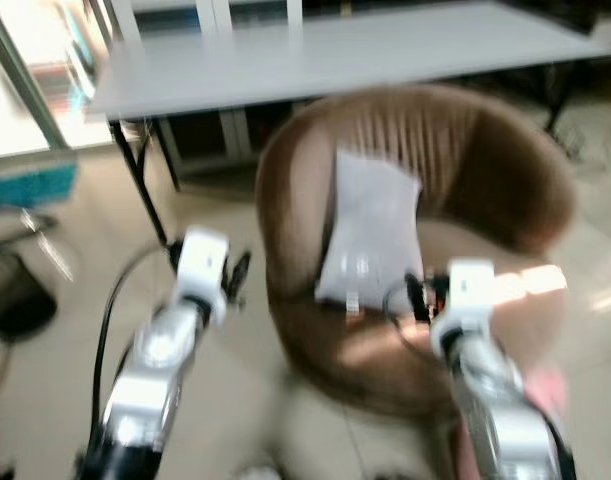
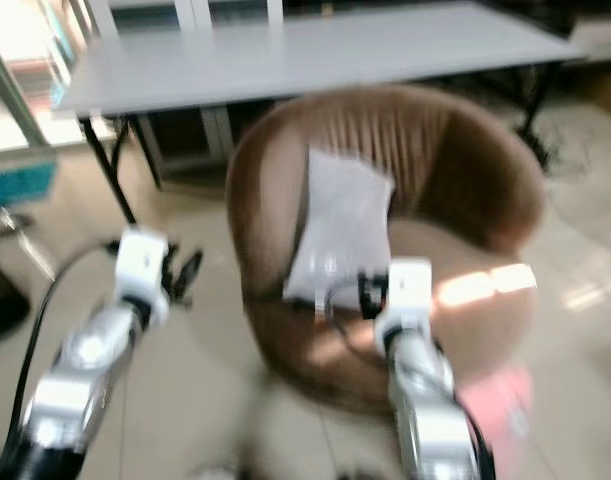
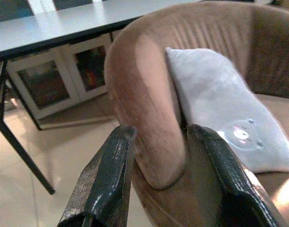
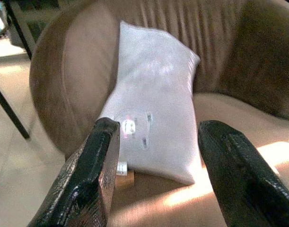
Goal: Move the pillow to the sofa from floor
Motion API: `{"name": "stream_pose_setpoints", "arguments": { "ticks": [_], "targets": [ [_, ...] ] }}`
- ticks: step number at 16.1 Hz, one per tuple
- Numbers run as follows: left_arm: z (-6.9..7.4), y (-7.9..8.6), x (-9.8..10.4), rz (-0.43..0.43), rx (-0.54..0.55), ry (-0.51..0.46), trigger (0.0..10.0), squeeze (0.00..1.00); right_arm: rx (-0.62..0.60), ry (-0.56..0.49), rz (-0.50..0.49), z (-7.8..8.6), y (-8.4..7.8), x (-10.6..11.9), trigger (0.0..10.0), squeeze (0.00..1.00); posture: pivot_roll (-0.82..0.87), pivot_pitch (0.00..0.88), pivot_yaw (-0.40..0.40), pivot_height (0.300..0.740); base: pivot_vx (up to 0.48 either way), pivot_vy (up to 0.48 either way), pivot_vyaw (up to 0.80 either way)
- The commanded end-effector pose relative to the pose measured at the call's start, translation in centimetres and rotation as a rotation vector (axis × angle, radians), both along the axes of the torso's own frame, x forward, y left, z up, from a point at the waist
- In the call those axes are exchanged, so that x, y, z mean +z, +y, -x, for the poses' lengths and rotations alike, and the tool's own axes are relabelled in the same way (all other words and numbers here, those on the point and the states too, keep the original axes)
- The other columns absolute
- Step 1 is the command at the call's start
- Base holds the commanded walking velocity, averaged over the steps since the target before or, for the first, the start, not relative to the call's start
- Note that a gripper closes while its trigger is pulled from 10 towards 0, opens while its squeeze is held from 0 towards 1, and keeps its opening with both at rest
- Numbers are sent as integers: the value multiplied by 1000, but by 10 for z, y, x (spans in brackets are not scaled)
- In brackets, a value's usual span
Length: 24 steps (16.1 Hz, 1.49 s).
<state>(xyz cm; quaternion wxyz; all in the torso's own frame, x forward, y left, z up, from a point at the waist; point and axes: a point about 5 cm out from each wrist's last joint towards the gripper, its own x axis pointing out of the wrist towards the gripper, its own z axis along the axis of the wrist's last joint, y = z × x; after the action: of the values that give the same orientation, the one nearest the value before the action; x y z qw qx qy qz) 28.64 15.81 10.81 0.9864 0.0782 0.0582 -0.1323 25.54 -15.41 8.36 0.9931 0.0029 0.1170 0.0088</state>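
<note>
Pillow (image 4: 151, 101) leaned on sofa (image 1: 505, 170) back, frame centre — both claws, left (image 3: 161, 182) and right (image 4: 156, 175), spread open, empty, before it.

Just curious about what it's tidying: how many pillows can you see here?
1. A pale pillow is in the brown round sofa chair, propped against its backrest on the robot's left side. Another could be hidden outside the views.

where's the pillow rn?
The pillow is on the brown sofa, leaning against its backrest on the robot's left side, just beyond the open right gripper.
</note>
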Motion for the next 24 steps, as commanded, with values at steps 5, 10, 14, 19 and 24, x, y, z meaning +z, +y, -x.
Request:
{"name": "stream_pose_setpoints", "arguments": {
  "ticks": [5,10,14,19,24],
  "targets": [
    [-2,1,0,-22,17,-8,10000,0,48,1,72,-2,1,3,10000,0,-49,17,46,740,0,-61,0],
    [-1,0,0,-27,26,-9,10000,0,61,-2,78,-2,3,3,10000,0,-52,21,45,740,0,-480,710],
    [-2,-2,0,-35,20,-11,10000,0,59,-2,84,-3,2,3,10000,0,-53,21,44,740,0,-480,800],
    [-3,-2,0,-38,22,-13,10000,0,85,-3,97,-4,5,3,10000,0,-55,19,41,740,0,-480,529],
    [-3,-3,-1,-38,21,-14,10000,0,94,3,103,-3,6,2,10000,0,-58,17,41,740,0,-480,640]
  ]
}}
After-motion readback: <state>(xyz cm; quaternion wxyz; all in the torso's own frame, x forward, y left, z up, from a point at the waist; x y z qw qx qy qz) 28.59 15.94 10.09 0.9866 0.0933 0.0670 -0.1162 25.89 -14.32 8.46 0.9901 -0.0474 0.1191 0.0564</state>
